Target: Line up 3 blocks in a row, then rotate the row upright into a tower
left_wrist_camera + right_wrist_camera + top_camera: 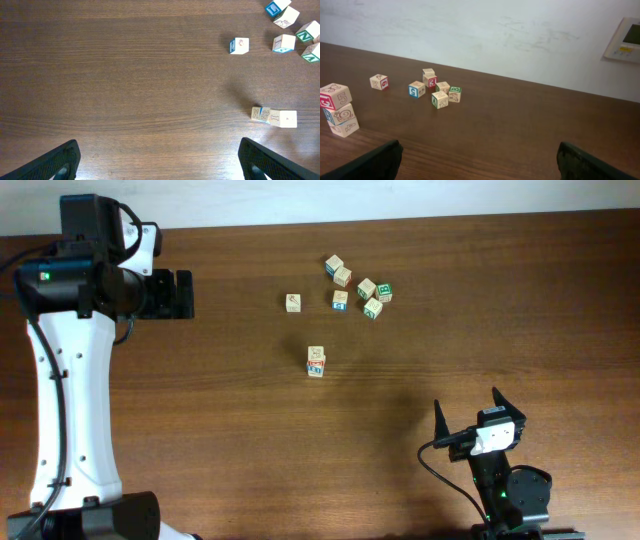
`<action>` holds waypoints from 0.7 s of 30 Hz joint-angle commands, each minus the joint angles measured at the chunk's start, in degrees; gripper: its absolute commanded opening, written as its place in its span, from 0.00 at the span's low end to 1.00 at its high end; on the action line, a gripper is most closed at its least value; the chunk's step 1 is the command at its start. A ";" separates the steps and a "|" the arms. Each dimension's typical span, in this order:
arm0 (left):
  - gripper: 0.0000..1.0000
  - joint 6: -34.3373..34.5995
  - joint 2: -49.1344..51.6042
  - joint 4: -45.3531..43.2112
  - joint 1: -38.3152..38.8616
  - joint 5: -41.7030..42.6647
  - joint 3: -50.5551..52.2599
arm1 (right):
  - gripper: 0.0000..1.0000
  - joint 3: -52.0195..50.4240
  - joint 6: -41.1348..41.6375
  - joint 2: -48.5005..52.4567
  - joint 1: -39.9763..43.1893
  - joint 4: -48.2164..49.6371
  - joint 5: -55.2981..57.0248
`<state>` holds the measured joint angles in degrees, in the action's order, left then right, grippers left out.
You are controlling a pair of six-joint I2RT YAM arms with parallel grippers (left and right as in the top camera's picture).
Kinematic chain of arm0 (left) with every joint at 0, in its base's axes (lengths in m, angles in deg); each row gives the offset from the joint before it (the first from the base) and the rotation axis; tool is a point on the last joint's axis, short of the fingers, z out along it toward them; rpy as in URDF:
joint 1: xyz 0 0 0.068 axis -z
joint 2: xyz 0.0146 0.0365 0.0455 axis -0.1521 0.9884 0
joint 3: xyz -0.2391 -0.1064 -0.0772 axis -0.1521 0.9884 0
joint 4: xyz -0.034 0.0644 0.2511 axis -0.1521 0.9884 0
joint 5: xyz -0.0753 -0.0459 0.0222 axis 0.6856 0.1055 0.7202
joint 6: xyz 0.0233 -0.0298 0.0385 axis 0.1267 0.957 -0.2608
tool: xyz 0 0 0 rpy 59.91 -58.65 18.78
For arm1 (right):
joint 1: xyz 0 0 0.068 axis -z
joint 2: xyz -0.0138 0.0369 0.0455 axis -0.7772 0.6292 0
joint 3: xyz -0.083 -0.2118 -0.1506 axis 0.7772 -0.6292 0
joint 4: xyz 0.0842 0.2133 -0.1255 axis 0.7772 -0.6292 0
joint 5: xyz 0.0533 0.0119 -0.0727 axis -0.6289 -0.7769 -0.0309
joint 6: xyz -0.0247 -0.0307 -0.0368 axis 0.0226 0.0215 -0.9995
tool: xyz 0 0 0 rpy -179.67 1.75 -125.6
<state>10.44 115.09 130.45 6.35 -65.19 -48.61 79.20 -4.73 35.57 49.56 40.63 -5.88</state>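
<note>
My left gripper (186, 294) and right gripper (469, 408) both hang with jaws wide apart, holding nothing. The three blocks (317, 362) stand stacked mid-table, well apart from the loose cubes (342, 276). They look light, hard and smooth, so I'd pinch flat opposite sides. The table (250, 440) is dark wood, with a pale wall (510, 30) behind

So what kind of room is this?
Probably a robot lab or test room: two robot arms at a wooden table, letter blocks scattered on it, and a plain white wall with a small control panel.
</note>
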 commanded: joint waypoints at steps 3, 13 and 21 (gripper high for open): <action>0.99 -0.68 0.04 -0.04 -0.17 -0.20 -0.61 | 0.98 -0.50 -0.02 -0.61 0.35 -0.07 -0.50; 0.99 -0.74 -2.95 2.19 -0.11 -0.20 -0.59 | 0.98 -0.50 -0.02 -0.59 0.35 -0.07 -0.50; 0.99 -0.96 -15.85 -12.55 -0.13 -2.54 9.49 | 0.98 -0.50 -0.02 -0.59 0.35 -0.07 -0.50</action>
<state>10.42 107.40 124.64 6.35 -66.92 -45.92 79.20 -4.79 35.57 49.56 40.61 -5.88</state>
